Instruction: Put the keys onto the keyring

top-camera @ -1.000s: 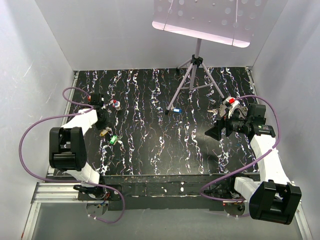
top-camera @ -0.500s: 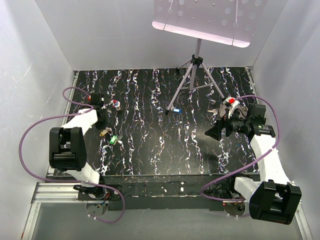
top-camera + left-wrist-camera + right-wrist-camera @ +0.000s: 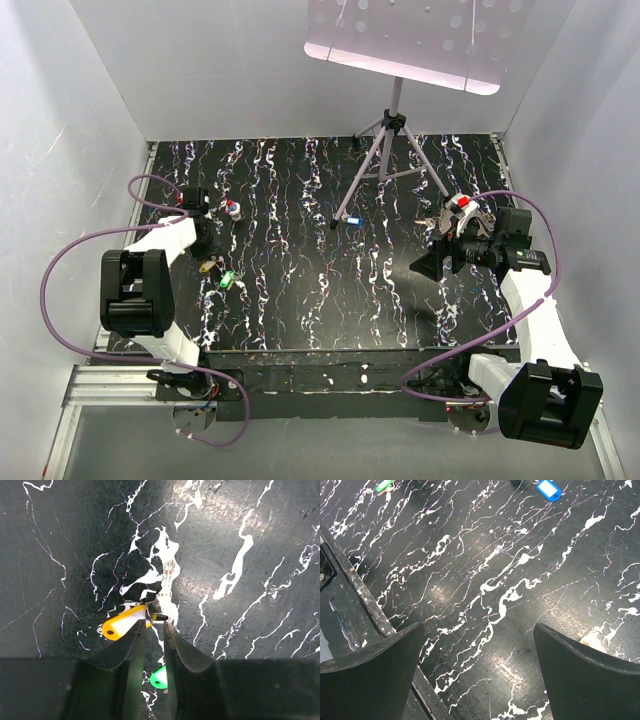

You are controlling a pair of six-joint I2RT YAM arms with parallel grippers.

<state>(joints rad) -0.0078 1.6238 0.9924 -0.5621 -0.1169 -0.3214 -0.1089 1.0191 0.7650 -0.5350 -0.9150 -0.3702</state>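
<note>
black white-veined marble-look table (image 3: 330, 290): key being left lying at its left side | right black two-finger gripper (image 3: 479, 630): being held wide apart, empty | left black two-finger gripper (image 3: 154, 625): being narrowed since a moment ago round metal end of small yellow-headed key (image 3: 120, 625); pinch cannot be told; pickup judged being begun
</note>
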